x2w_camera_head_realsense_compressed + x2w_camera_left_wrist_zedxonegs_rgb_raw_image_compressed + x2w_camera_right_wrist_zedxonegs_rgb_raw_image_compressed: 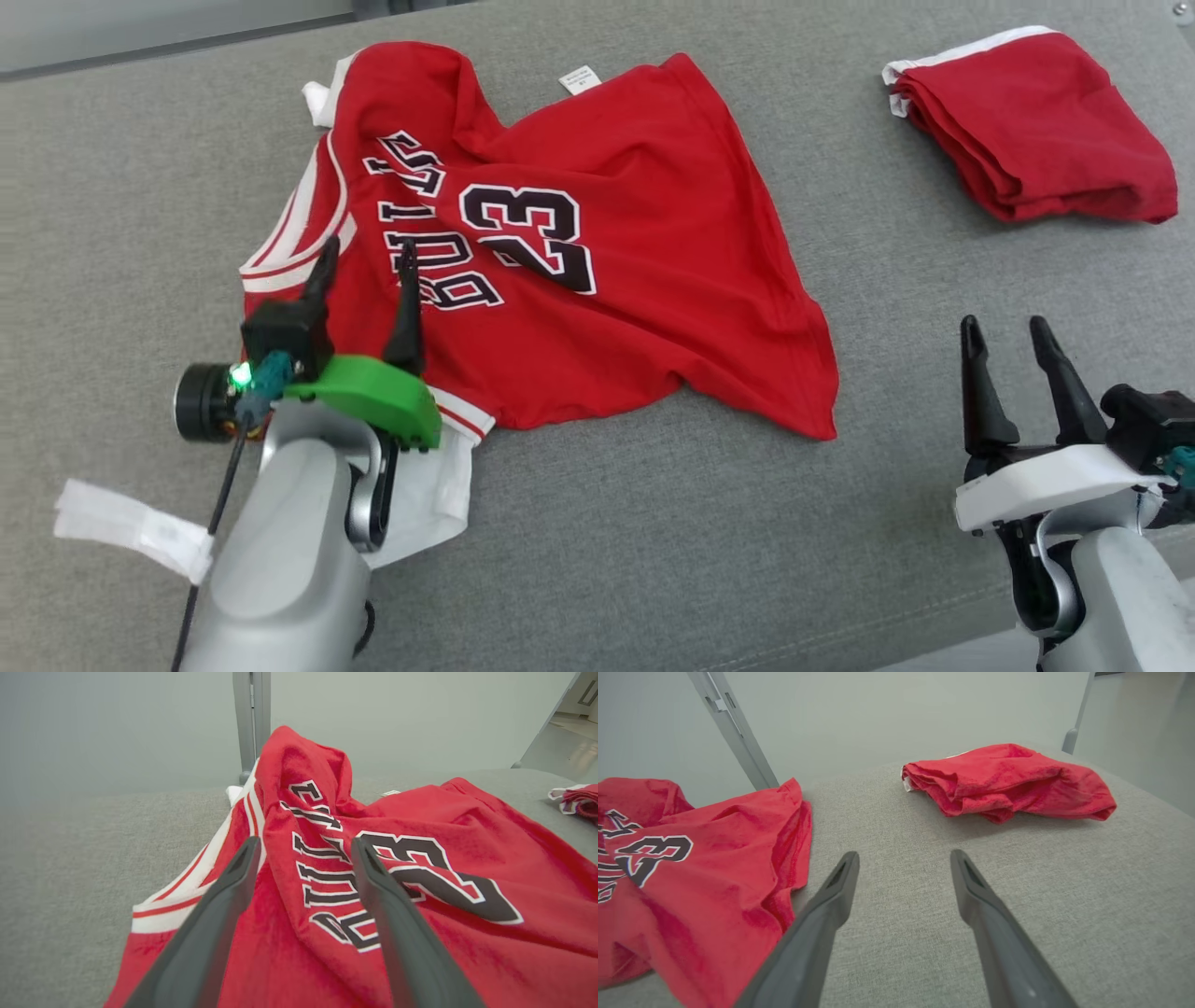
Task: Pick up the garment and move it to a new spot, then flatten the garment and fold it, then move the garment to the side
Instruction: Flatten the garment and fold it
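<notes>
Garment (597,233): one red jersey with white trim, black lettering and the number 23, is lying crumpled on the left and middle of the grey padded surface (653,523). Its far-left shoulder is bunching up into a ridge, and its near-right hem is trailing toward the middle.

Counted:
- Jerseys to be worked: one.
- Folded red pieces (1036,126): one, sitting at the far right, well apart from the jersey.
- Grippers: two.
  - The left gripper (368,247) is hovering over the jersey's near-left part. Its jaws are standing wide and are clamping nothing.
  - The right gripper (1005,325) is waiting over bare surface at the near right. Its jaws are also standing wide and are carrying nothing.
- Care labels (580,79): one, white, showing at the jersey's far edge.
- White strips (131,527): one, at the near left, fixed to the left arm's cable.
- White cloth patches (434,485): one, by the jersey's near-left hem. Whether it is belonging to the jersey cannot be told.

Hazards, as judged:
- The cloth is lying in several overlapping layers. A pinch from where the left fingers are pointing is likely to be catching one layer only, so the rest would be dragging and twisting.
- Flattening while the far-left ridge is standing would be pressing creases in rather than out.
- Spreading the hem rightward is risking a brush against the folded piece, which would be undoing its fold.
- The white strip is fixed to the left arm's cable and moves along with it.
</notes>
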You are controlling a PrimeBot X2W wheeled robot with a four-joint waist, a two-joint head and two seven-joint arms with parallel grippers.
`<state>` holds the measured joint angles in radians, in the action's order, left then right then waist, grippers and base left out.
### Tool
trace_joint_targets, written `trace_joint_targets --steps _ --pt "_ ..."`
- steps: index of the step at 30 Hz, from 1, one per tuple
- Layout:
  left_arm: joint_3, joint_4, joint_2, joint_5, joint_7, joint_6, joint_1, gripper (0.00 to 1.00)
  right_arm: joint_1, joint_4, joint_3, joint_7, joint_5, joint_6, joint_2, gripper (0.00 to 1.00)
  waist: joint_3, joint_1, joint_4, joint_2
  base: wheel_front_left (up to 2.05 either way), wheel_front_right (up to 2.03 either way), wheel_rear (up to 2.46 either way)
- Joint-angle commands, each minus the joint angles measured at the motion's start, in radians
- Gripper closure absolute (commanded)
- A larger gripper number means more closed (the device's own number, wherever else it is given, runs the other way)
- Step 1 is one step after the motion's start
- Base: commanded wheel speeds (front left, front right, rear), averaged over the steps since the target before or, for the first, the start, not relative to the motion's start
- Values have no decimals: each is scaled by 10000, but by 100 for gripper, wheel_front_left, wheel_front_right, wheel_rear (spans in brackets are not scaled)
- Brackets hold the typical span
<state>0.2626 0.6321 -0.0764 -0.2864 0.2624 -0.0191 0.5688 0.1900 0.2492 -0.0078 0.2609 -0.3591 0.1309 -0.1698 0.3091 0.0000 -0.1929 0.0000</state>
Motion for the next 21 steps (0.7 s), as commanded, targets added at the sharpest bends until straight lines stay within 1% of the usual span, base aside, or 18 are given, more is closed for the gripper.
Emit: trace_joint_targets --steps 1,4,9,14,19,21 --pt "-44 -378 38 77 25 -52 -539 0 130 89 168 -77 -86 -3 -110 0 -422 0 516 0 0 0 0" --pt "-150 -1353 118 -3 24 -105 -1652 0 405 371 774 -350 -209 -3 -285 0 -615 0 838 0 0 0 0" --pt "-428 -2542 160 -81 19 -234 -3048 0 1005 1141 1702 -850 -428 -3 -494 0 -839 0 1323 0 0 0 0" --pt "-714 -3413 190 -62 15 -357 -4044 0 1691 2540 2336 -1282 -589 -3 -768 0 -967 0 1840 0 0 0 0" --pt "-975 -3916 217 -116 16 -452 -4601 0 2016 3796 2683 -1468 -853 -4 -952 0 -1110 0 2298 0 0 0 0" --pt "-1067 -4013 225 -132 14 -475 -4734 0 2095 4054 2757 -1467 -1048 -4 -984 55 -1159 0 2395 0 0 0 0"
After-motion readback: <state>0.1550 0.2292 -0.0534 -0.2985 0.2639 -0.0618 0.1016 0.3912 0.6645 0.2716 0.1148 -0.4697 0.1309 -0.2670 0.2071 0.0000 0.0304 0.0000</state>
